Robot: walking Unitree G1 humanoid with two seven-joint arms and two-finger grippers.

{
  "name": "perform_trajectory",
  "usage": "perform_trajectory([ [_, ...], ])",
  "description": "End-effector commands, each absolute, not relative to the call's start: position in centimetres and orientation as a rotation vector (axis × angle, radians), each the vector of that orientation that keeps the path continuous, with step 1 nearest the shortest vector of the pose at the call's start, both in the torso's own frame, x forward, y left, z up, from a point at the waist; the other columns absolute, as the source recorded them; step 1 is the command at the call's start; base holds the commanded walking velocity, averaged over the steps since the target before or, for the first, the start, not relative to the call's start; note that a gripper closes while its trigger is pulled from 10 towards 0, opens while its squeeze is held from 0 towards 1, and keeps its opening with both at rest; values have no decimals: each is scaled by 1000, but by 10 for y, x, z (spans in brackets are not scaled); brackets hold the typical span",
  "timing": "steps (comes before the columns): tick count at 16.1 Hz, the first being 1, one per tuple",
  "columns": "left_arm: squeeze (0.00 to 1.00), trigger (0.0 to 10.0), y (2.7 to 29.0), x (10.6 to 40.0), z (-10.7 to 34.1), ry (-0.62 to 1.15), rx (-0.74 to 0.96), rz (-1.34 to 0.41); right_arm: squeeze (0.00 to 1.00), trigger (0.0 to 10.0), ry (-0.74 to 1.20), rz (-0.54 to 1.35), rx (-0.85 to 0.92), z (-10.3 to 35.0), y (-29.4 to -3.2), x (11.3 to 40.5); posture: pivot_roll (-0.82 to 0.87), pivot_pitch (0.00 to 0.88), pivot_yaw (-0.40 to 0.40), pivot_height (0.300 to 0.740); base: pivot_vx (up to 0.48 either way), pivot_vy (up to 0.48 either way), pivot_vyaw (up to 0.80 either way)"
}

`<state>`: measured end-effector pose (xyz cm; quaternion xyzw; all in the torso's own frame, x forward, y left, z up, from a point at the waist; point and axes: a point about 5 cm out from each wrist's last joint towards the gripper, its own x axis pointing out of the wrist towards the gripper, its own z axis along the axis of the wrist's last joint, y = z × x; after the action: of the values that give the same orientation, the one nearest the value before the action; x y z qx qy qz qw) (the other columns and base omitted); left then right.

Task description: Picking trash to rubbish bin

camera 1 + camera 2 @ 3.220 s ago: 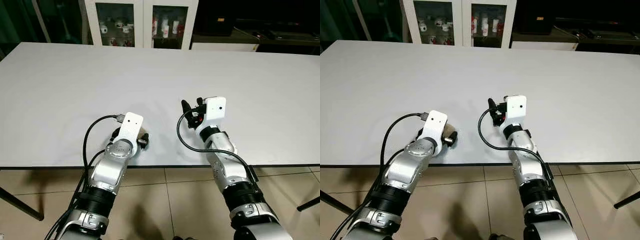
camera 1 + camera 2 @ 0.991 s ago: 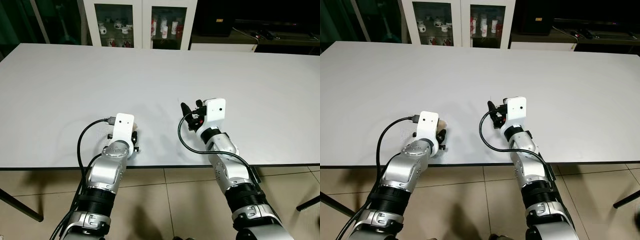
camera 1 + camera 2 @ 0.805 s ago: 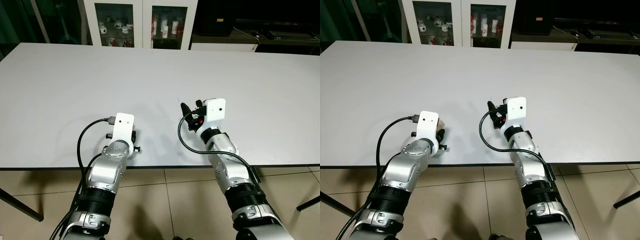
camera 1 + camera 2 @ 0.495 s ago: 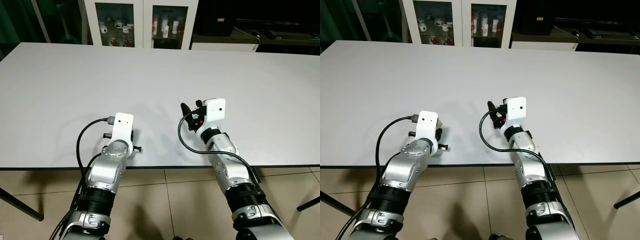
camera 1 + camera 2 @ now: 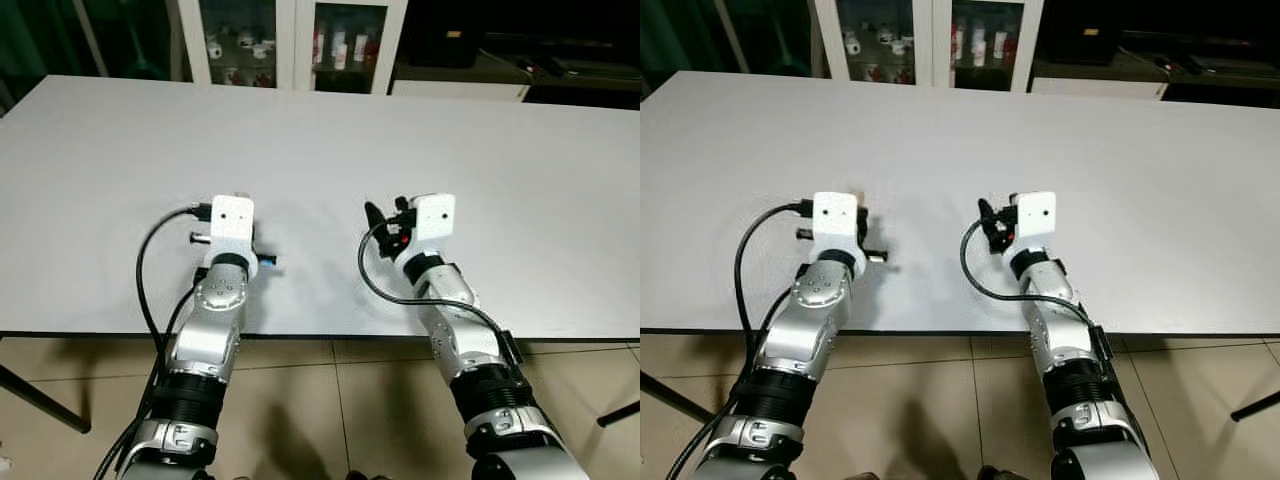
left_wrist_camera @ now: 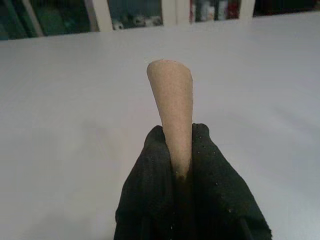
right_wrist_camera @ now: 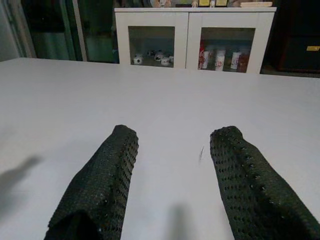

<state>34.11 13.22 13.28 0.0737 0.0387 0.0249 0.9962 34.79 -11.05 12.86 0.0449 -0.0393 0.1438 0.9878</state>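
Note:
A tan, cone-shaped scrap of paper trash (image 6: 171, 100) sticks out from between the black fingers of my left gripper (image 6: 177, 150), which is shut on its lower end and holds it above the white table (image 5: 450, 130). In the left eye view the left arm's white camera block (image 5: 230, 215) covers those fingers, near the table's front edge. My right gripper (image 7: 172, 175) stands open over bare table, nothing between its fingers (image 7: 102, 185). It hovers to the right of the left arm (image 5: 385, 225).
The white table reaches far back and to both sides. A white glass-door cabinet (image 5: 300, 40) with small bottles stands behind it. Tiled floor (image 5: 330, 400) lies below the front edge. A table leg (image 5: 40, 405) shows at lower left.
My left wrist has straightened up and shifted a little left and forward, lifting the tan scrap off the table. The right arm has stayed put. The camera has tilted slightly.

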Motion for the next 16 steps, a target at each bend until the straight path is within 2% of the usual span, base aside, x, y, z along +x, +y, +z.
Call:
perform_trajectory([
  [1, 0, 10000, 132, 342, 143, -25, 182, 92, 0, 10000, -105, 263, 112, 134, -116, 350, 11, 16, -61, 740, 0, 0, 0],
  [2, 0, 10000, 134, 342, 144, -67, 215, 97, 0, 10000, -103, 262, 121, 133, -116, 350, 11, 16, -61, 740, 0, 0, 0],
  [7, 0, 10000, 159, 331, 121, -33, 221, 225, 0, 10000, -89, 210, 104, 128, -127, 350, 14, 24, -60, 740, 0, 0, 0],
  [16, 0, 10000, 160, 334, 149, -186, 249, 236, 0, 10000, -126, 203, 132, 132, -125, 350, 17, 22, -45, 740, 0, 0, 731],
])
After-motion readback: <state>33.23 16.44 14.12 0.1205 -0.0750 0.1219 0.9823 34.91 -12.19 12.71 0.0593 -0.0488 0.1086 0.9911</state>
